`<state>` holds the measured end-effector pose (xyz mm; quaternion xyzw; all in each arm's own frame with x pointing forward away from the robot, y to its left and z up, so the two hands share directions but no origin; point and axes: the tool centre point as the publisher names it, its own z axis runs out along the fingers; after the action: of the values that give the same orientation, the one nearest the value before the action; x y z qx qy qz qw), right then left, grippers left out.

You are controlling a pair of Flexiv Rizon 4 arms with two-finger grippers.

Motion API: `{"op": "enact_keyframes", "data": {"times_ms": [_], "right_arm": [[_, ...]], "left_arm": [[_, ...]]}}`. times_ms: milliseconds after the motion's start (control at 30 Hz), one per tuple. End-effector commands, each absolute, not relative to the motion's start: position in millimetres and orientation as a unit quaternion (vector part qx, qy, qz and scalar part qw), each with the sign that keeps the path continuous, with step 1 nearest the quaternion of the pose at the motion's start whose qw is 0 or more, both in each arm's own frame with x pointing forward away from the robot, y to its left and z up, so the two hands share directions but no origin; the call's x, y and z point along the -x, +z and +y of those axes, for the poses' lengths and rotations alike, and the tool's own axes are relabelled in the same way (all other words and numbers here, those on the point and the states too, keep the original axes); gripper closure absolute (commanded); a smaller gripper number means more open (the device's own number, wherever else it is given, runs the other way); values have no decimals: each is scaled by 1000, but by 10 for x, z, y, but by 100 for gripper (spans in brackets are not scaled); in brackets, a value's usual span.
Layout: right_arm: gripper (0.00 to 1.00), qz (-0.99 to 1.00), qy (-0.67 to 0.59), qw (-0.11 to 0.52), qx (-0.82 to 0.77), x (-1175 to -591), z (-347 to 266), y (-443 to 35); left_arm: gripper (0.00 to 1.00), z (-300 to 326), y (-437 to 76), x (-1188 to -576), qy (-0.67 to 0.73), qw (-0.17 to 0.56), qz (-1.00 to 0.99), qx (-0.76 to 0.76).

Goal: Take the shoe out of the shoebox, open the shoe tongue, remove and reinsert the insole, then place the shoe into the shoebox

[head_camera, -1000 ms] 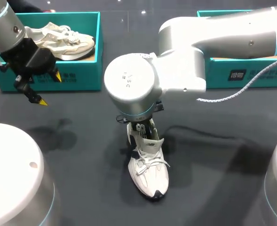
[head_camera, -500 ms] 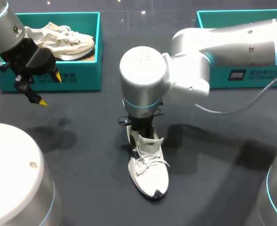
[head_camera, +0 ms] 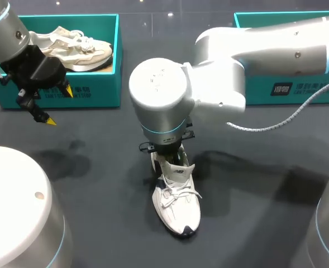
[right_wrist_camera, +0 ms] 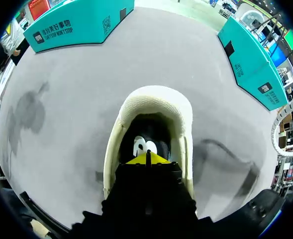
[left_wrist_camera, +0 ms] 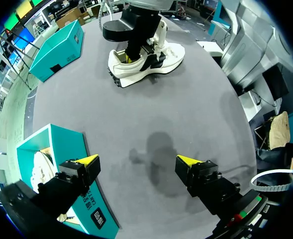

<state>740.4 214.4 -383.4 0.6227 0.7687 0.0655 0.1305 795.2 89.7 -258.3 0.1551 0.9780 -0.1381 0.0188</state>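
Observation:
A white shoe with a dark sole stands on the dark table, toe toward the near edge. My right gripper reaches down into its opening from under the big white wrist. In the right wrist view that gripper is shut, its yellow tips together inside the shoe's heel collar; I cannot see anything pinched between them. My left gripper hangs open and empty in front of the left teal shoebox. From the left wrist, the left gripper looks at the shoe from far off.
The left shoebox holds a beige shoe. A second teal shoebox stands at the back right, partly behind my right arm. White arm bases fill the near corners. Bare table lies between the left gripper and the shoe.
My right arm's wrist swung a little to the right and back left above the shoe, gripper staying in the opening. The shoe hardly moved. The left arm kept still.

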Motion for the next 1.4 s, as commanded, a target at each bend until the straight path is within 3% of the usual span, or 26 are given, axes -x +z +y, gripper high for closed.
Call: {"op": "enact_keyframes", "data": {"times_ms": [33,267,800,1233,1400], "right_arm": [[100,772,62,105,-624,-7434,2162,-4036],[100,770,57,64,-632,-7330,2136,-4232],[100,771,19,87,-631,-7164,2091,-3642],[100,789,-26,22,-614,-7202,2006,-3572],[79,793,-41,17,-608,-7122,1994,-3512]], "left_arm": [[0,898,-2581,-7950,-137,19,978,-155],[0,898,-2581,-7950,-137,19,978,-155],[0,898,-2581,-7950,-137,19,978,-155],[0,898,-2581,-7950,-137,19,978,-155],[0,898,-2581,-7950,-137,19,978,-155]]}}
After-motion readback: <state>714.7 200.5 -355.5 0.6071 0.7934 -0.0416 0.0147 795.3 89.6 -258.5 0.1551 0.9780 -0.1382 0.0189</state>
